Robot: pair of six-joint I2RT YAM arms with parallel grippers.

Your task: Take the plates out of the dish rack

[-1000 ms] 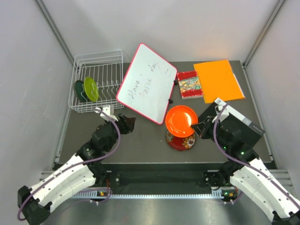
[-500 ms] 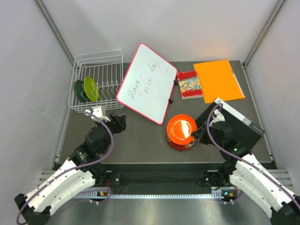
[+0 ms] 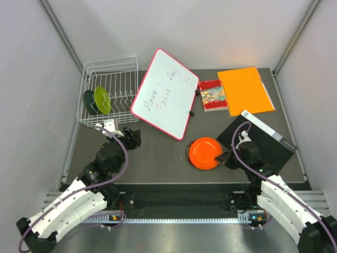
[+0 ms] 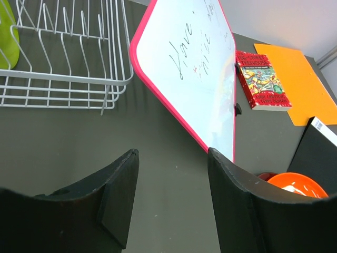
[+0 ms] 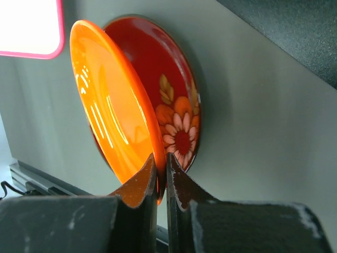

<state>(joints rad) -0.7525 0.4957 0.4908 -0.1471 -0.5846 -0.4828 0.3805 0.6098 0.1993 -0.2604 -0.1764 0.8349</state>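
Observation:
My right gripper (image 3: 225, 156) is shut on the rim of the orange plate (image 3: 205, 153), holding it low over the dark red plate (image 3: 188, 154), whose edge peeks out at its left. In the right wrist view the orange plate (image 5: 113, 121) tilts just above the dark red plate's flowered face (image 5: 174, 113), with the gripper (image 5: 161, 167) pinching its edge. The white wire dish rack (image 3: 108, 90) at the back left holds the lime green plate (image 3: 102, 99) and the dark teal plate (image 3: 90, 101) upright. My left gripper (image 3: 134, 138) is open and empty in front of the rack, over bare table (image 4: 171, 158).
A pink-framed whiteboard (image 3: 165, 93) lies tilted beside the rack. A small red book (image 3: 211, 95) and an orange folder (image 3: 245, 90) lie at the back right. A black box (image 3: 263, 139) sits under my right arm. The table's front edge is near both plates.
My right gripper has lowered the orange plate down and toward me onto the dark red plate, which it now nearly covers. My left gripper drew back left, then stayed still.

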